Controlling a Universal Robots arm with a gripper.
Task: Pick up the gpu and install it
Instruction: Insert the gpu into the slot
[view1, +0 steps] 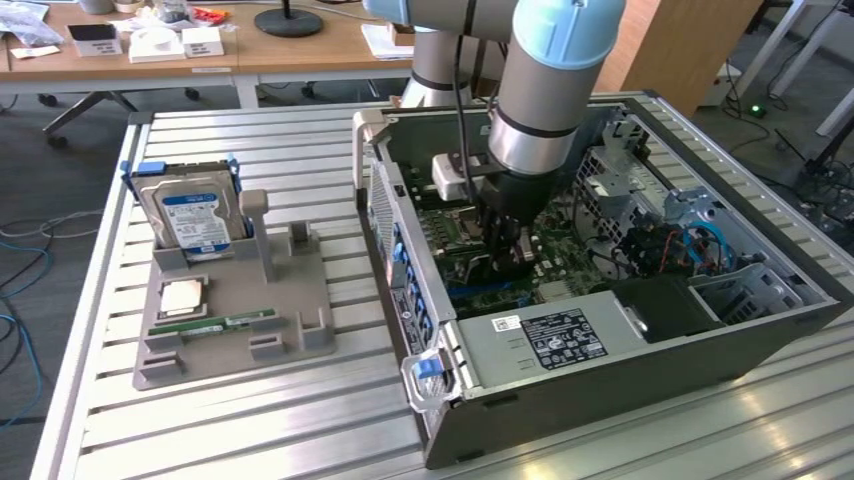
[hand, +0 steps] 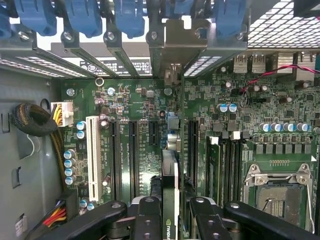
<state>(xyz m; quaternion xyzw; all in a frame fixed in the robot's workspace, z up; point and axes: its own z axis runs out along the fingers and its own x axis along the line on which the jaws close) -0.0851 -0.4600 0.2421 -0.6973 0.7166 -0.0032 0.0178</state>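
Observation:
My gripper (view1: 511, 262) reaches down inside the open computer case (view1: 747, 330), over the green motherboard (view1: 561, 262). In the wrist view the gpu (hand: 170, 200) appears edge-on as a thin dark card standing upright between the black fingers (hand: 148, 222), and the gripper (hand: 172, 225) is opening around it. The card runs along an expansion slot between the black slots (hand: 133, 155). Its pale metal end bracket (hand: 175, 42) sits against the case's rear slot openings, under the blue clips (hand: 130, 17). Whether the card's edge is fully down in the slot is hidden.
A grey parts tray (view1: 227, 320) at the exterior view's left holds a silver hard drive with a blue label (view1: 196, 220), a narrow green RAM stick (view1: 214, 325) and a small square chip (view1: 183, 296). Inside the case are the power supply (view1: 554, 340), cables (view1: 667, 245) and CPU socket (hand: 280, 187).

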